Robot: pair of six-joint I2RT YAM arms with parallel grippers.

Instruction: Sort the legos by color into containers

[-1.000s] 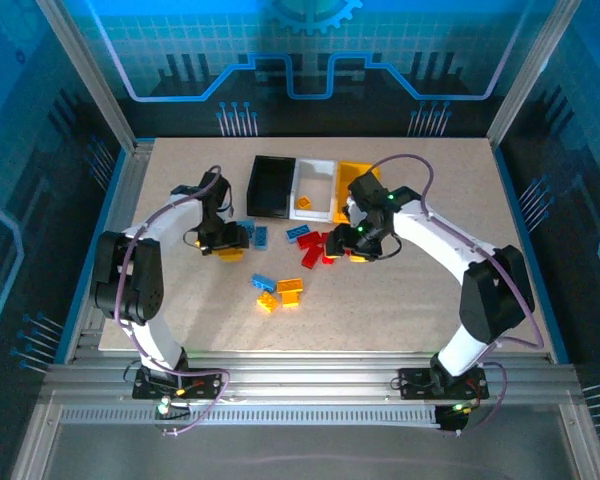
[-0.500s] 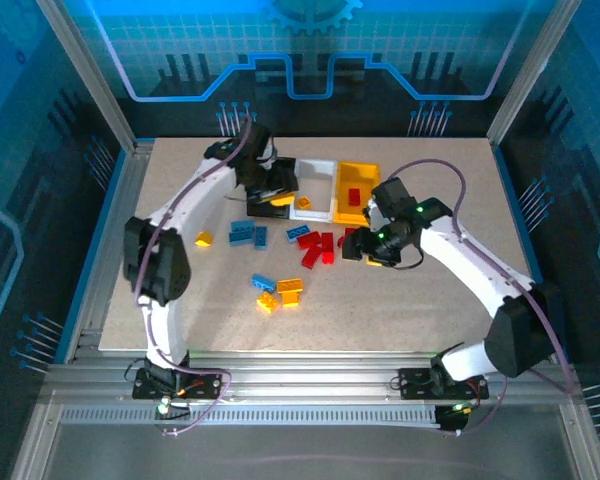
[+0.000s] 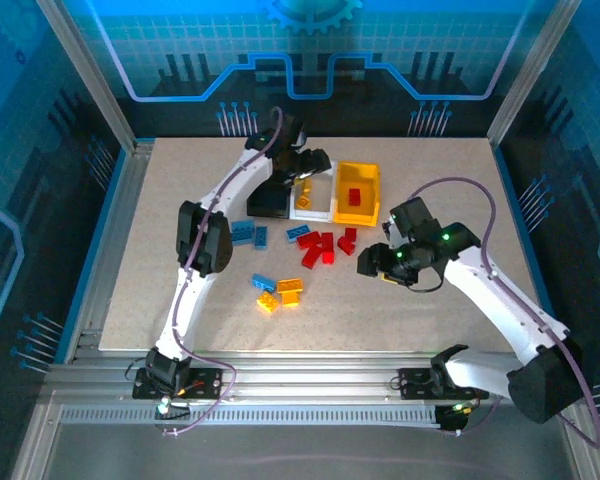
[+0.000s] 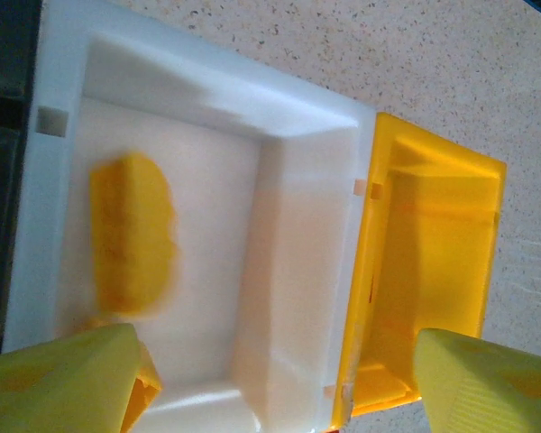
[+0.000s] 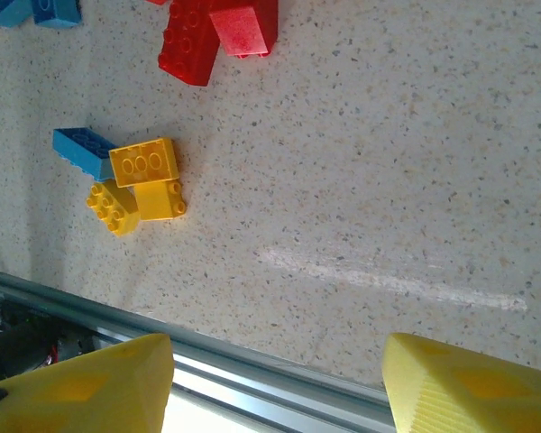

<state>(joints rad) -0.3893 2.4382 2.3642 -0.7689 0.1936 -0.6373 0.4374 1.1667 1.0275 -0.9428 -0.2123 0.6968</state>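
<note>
Left tool [image 4: 287, 379] hangs over the white bin [image 4: 207, 72] at 12 o'clock on the worktop [image 3: 460, 200], fingers wide, nothing between them. A yellow brick [image 4: 131, 234] lies in that bin, blurred in the wrist view. I judge this to be the release end of a yellow drop-off. The black bin [image 3: 265, 200] touches the white one at its 9 o'clock, contents not readable. The yellow-orange bin [image 3: 365, 168] sits at its 3 o'clock with a red brick [image 3: 354, 195] in it. So the scheme looks like yellow to white, red to yellow-orange, blue probably to black. Loose at mid-worktop are a blue pair [image 3: 248, 233], red cluster [image 3: 328, 246] and, at its 7 o'clock, a blue-and-yellow clump [image 5: 131, 176]. Right tool [image 5: 278, 383] hovers at 3 o'clock of the reds, fingers apart, empty. Next move calls for the left tool to lift clear. Then either tool must isolate one brick from touching neighbours.
</note>
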